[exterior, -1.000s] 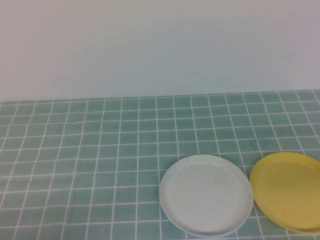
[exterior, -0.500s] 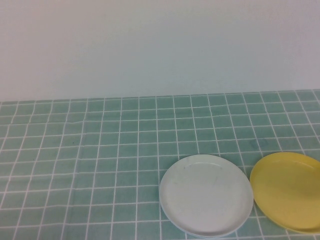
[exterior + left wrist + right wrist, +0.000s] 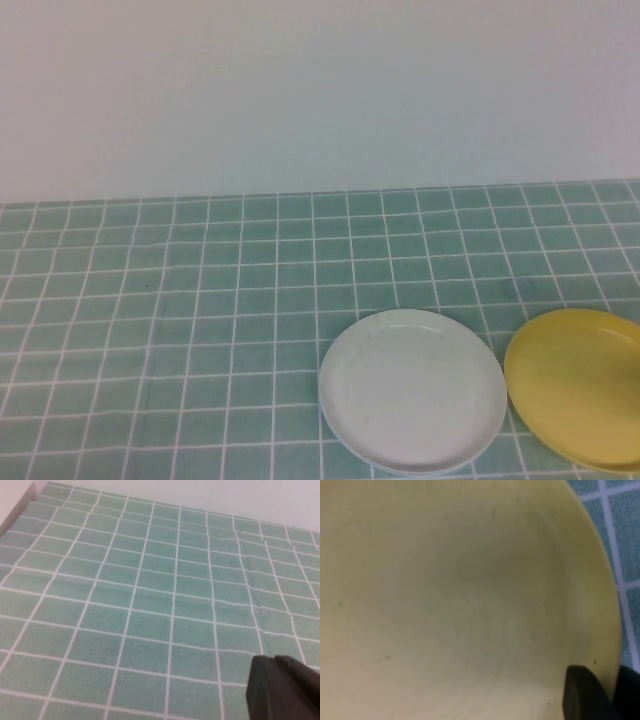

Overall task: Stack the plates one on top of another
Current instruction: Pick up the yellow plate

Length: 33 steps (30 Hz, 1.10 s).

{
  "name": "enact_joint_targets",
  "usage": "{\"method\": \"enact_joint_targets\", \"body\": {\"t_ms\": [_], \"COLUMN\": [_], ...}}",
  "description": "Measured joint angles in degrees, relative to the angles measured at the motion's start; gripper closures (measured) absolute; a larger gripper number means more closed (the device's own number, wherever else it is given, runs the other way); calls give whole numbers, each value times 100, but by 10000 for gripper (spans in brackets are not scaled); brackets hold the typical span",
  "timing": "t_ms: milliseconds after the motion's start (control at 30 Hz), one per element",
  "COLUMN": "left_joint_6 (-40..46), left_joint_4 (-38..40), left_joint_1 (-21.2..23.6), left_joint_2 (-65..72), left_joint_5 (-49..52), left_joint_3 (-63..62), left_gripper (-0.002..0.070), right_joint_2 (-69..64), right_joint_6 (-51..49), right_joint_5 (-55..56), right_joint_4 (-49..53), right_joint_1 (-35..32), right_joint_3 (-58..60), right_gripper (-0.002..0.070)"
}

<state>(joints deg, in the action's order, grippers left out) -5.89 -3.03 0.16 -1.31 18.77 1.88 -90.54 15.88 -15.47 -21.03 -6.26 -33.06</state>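
Plates wait near the worktop's front edge: white plate (image 3: 412, 390) centrally, yellow plate (image 3: 580, 386) just beside it at the front-right corner. Left gripper (image 3: 285, 690) hovers over bare cloth (image 3: 150, 590); right gripper (image 3: 592, 695) sits at the yellow plate's rim, probably for gripping it. Jaw states: left shut, right cannot tell.

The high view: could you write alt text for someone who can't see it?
A white plate and a yellow plate lie side by side, not stacked, on a green checked tablecloth at the near right, the yellow one cut off by the picture's edge. Behind is a plain pale wall; neither the left gripper nor the right gripper appears here.
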Motion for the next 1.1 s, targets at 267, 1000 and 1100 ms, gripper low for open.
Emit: {"method": "enact_joint_targets", "body": {"t_ms": [267,1000,1100], "left_joint_6": [0,0,0], "left_joint_4": [0,0,0], "left_joint_1": [0,0,0], "left_joint_2": [0,0,0], "left_joint_5": [0,0,0], "left_joint_3": [0,0,0], "left_gripper": [675,675,675], "right_joint_2": [-259,181,438], "right_joint_6": [-10,96,108], "right_joint_5": [209,-676,-872], "right_joint_4": [-160,-209,-219], "right_joint_1": [0,0,0], "right_joint_3": [-22,-1084,-1351], "right_gripper": [570,662,663]}}
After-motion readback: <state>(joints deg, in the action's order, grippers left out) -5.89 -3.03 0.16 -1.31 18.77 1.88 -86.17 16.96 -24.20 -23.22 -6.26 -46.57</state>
